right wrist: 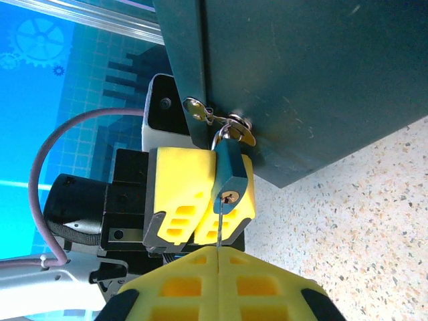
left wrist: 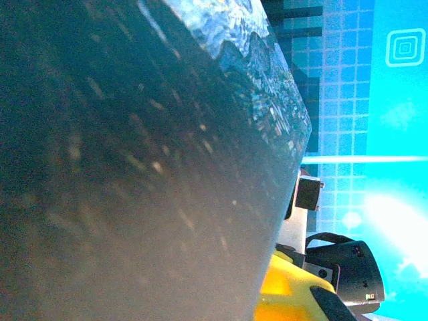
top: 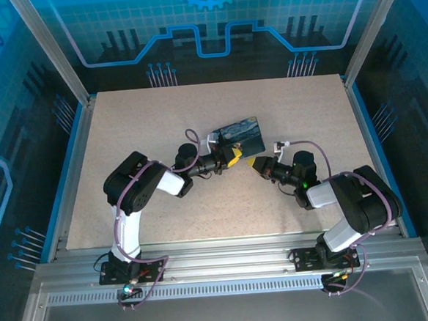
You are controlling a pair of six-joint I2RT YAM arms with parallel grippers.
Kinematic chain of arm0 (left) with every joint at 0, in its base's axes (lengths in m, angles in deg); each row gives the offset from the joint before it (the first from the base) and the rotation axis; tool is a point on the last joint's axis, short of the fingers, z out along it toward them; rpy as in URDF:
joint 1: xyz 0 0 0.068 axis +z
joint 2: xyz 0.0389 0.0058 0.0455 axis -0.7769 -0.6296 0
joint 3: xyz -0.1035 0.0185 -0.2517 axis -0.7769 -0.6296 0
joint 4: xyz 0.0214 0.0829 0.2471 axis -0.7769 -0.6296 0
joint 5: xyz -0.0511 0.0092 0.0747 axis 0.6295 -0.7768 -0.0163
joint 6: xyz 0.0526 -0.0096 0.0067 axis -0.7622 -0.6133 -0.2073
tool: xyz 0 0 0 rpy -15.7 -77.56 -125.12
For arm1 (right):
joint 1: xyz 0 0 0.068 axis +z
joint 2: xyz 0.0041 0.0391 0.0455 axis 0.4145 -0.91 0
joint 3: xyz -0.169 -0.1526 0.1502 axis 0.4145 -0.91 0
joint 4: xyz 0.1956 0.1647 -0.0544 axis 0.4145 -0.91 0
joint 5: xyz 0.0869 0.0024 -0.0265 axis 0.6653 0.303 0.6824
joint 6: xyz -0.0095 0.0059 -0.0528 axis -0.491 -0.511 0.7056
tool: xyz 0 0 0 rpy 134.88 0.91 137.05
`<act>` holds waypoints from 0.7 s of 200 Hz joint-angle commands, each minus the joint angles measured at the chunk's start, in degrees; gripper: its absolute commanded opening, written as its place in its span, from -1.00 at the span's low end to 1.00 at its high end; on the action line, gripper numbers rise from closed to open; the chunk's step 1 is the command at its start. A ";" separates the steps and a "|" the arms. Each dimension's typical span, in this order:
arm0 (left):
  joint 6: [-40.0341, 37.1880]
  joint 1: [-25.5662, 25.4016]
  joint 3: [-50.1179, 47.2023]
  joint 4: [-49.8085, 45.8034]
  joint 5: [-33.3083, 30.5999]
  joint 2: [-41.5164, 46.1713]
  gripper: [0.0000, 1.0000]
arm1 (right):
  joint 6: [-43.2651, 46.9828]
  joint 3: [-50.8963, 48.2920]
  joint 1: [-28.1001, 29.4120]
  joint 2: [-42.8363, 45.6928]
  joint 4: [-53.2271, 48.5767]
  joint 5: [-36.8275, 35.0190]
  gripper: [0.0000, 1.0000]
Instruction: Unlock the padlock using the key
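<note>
One tabletop [top: 159, 113] carries one dark box [top: 241, 133], and two arms reach over it, each with one tool. There is one padlock [right wrist: 231, 175] and one key [right wrist: 219, 226].

From above, the box sits about midway between the left and right edges of the tabletop, a little toward the far edge, with a blue painted picture on top. The left tool [top: 231, 158] and the right tool [top: 257, 162] meet nose to nose at its near side. The lock and key are too small to make out there.

The right wrist view gives the detail. The padlock has a teal-blue body and a silver shackle, and it hangs from a metal hasp [right wrist: 198, 109] on the box's dark wall, above the speckled tabletop. Its keyhole faces the camera's own fingers. The key's thin blade runs straight from those fingers to just left of the keyhole. The right tool is pressed together, pinching the key. The left tool's yellow fingers are pressed together on the padlock's body, which sits at their seam.

The left wrist view shows the box's dark side close up and blurred, with one yellow finger [left wrist: 287, 287] at the bottom.
</note>
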 commanded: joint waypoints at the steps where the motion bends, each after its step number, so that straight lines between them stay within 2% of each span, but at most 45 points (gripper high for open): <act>1: 0.97 -0.42 -0.18 5.35 2.39 -0.53 -1.00 | -1.09 1.23 0.82 -1.33 3.07 -1.62 -1.00; 110: 2.00 -0.91 0.37 7.16 3.45 -0.89 -1.00 | -4.47 1.29 0.09 -1.60 4.48 -4.01 -1.00; 140: 1.93 -0.93 0.37 7.33 3.11 -0.93 -1.00 | -5.84 2.44 0.73 -1.38 1.59 -4.05 -1.00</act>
